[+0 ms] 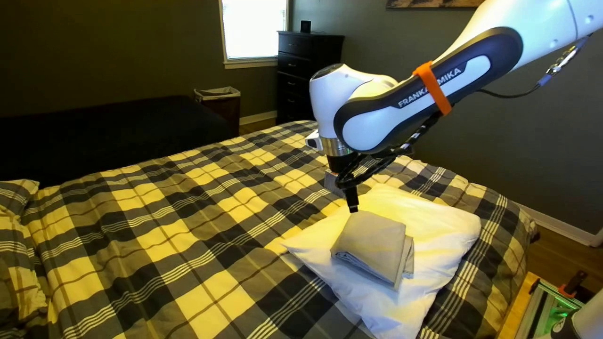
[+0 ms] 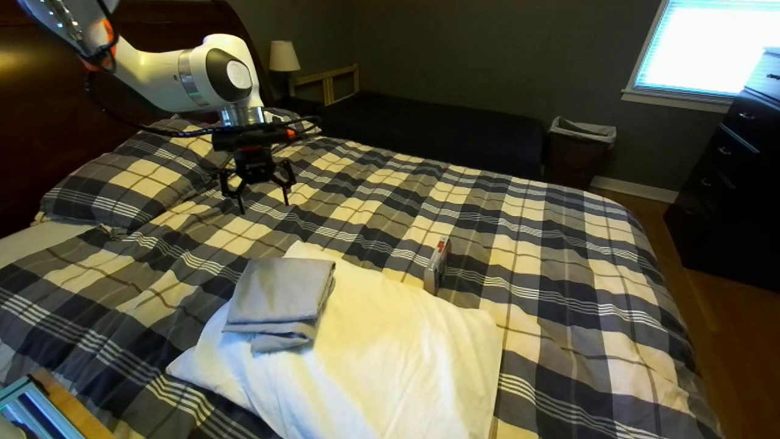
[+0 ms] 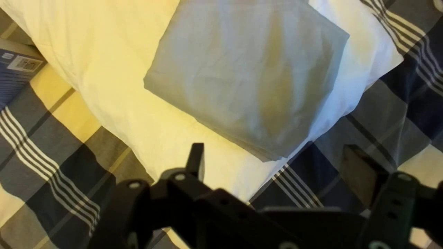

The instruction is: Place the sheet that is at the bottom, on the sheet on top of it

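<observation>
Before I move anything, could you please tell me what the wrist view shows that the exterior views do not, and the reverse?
Only the wrist view shows the barcode label on the boxlike item at its left edge.

Only the exterior views show the dresser, the window, the bin and the lower grey layer sticking out from under the folded grey sheet.

All share that folded sheet on the white pillow, the plaid bedspread, the boxlike item and at least part of the hand.
</observation>
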Controlling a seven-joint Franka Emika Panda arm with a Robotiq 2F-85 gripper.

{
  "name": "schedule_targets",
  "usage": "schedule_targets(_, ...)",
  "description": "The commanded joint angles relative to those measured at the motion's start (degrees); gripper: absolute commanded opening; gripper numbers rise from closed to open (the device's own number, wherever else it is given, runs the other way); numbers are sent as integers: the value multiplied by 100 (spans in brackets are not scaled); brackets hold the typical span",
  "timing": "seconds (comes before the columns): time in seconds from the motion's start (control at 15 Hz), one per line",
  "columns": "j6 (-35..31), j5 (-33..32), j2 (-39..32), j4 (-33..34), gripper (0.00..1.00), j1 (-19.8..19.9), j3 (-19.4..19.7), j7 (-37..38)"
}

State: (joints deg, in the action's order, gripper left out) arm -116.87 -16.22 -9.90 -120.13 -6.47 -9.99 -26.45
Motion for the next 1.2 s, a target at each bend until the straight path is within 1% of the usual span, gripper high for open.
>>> schedule_targets(0.0, -105, 164, 863, -701, 100, 78, 125, 163)
schedule_targets(0.47, -154, 344, 2095, -1479, 100, 171, 506, 374)
schedule_targets(0.87, -243, 378, 2846, -1940, 100, 175, 767, 462)
schedule_targets(0.93, -4, 252, 2456, -1562, 100, 140, 720, 386)
schedule_targets(1.13, -57, 251, 2697, -1719, 100, 140, 775, 408)
